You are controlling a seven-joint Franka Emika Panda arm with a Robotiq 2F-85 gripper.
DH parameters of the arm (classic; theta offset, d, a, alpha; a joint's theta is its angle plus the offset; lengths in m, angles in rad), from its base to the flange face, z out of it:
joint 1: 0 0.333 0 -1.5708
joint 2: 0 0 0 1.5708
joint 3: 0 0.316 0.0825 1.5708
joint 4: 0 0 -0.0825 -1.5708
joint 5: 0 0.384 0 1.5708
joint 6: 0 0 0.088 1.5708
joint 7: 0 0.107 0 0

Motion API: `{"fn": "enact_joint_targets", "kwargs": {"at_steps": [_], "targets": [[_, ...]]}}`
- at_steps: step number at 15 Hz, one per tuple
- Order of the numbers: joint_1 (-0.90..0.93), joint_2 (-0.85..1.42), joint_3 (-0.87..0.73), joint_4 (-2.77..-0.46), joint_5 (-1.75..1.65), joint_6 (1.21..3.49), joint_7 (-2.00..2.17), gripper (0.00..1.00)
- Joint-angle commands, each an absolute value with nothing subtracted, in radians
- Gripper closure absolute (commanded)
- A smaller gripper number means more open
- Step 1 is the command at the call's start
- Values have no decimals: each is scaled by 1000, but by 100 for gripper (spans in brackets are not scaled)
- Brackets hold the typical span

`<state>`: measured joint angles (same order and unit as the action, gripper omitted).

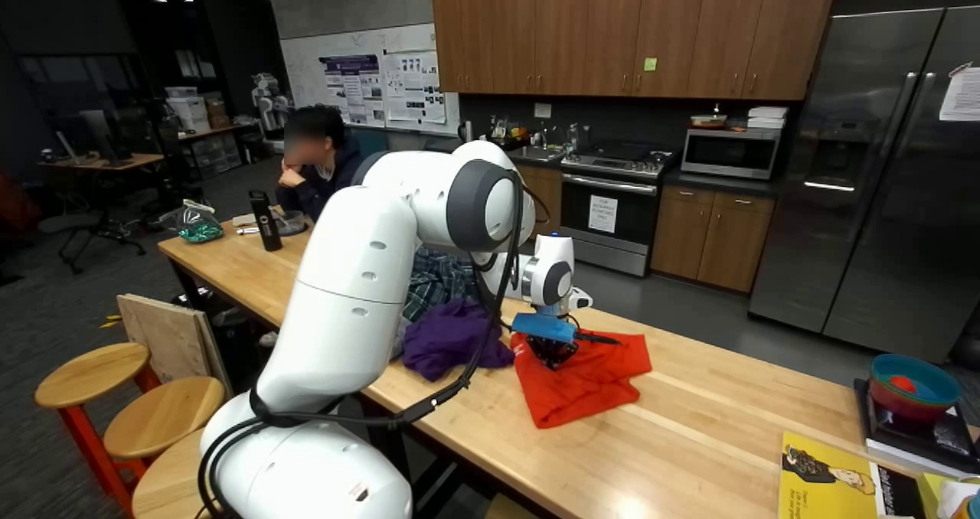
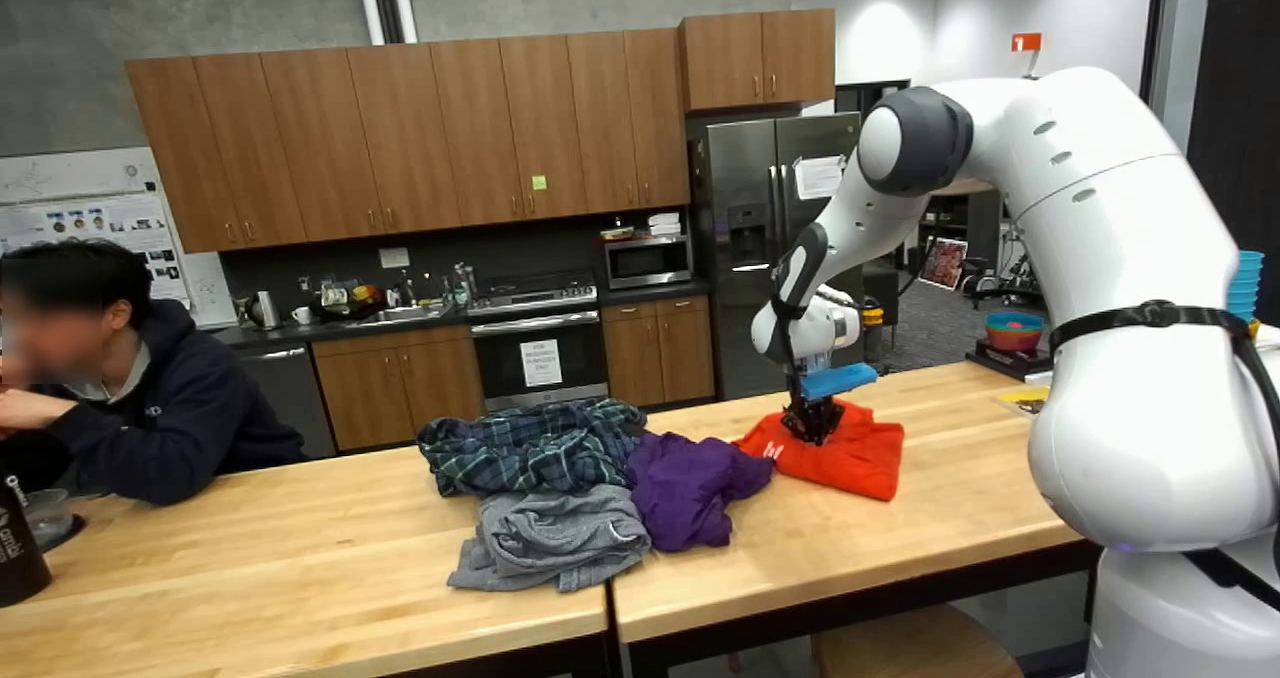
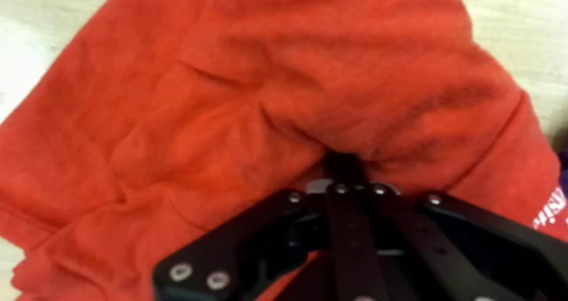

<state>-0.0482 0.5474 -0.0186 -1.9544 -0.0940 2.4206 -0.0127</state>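
On the table (image 2: 970,458), near its kitchen-side edge, lies the red printed garment (image 2: 848,464). Your gripper (image 3: 346,165) has the jaws pressed together among the folds; if they bite too shallowly, the garment could slip.

Tool (image 3: 345,164) tips hid. in cloth (image 3: 239,110), print (image 3: 551,207) clipped — R edge

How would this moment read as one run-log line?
gripper: shut, amid folds of red garment, pinch unclear | red garment: wrinkled, on wooden table | clustered beside it: purple garment, plaid garment, gray garment
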Motion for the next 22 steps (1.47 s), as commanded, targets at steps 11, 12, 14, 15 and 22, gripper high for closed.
{"fn": "enact_joint_targets", "kwargs": {"at_steps": [11,12,14,15,22], "targets": [[156,485,-241,-2285,-125,3031,251,100],[183,464,-270,-2316,-124,3032,266,100],[230,426,-324,-2370,-127,3028,294,100],[256,406,-352,-2397,-131,3019,310,100],[424,339,-533,-2483,-204,2926,411,100]]}}
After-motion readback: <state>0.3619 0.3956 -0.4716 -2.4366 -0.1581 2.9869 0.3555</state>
